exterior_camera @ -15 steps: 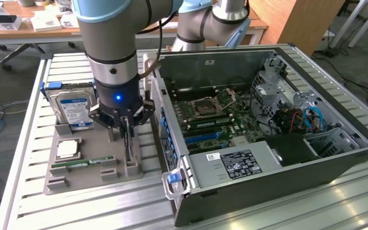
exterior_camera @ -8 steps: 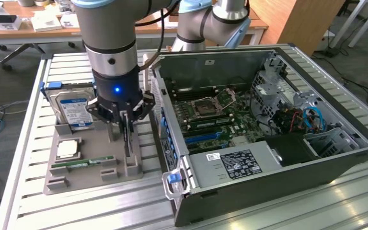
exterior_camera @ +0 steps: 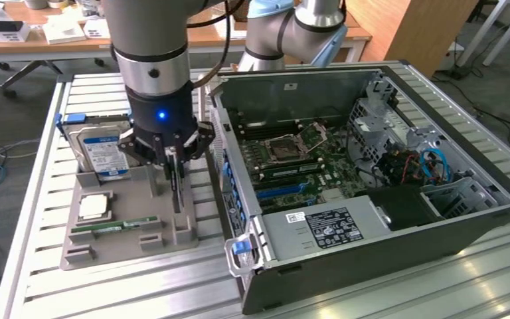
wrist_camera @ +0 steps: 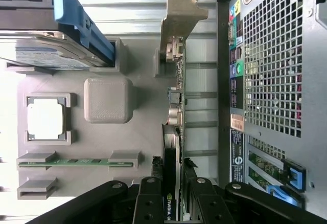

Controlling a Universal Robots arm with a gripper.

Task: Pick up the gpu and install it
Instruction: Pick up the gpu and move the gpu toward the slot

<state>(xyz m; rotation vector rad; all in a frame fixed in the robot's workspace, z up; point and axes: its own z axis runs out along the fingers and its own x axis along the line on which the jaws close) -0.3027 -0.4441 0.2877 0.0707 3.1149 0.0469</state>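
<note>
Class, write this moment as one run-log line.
phase: pick | gripper: astride graphics card | card: held on edge just above grey holder | computer case: open, beside holder

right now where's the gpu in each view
Exterior view: the gpu hangs on edge just above the grey tray, between the hard drive and the computer case.
Wrist view: the gpu is edge-on, between the tray's square block and the case's mesh wall.
Shared landmark: the blue-edged hard drive.
</note>
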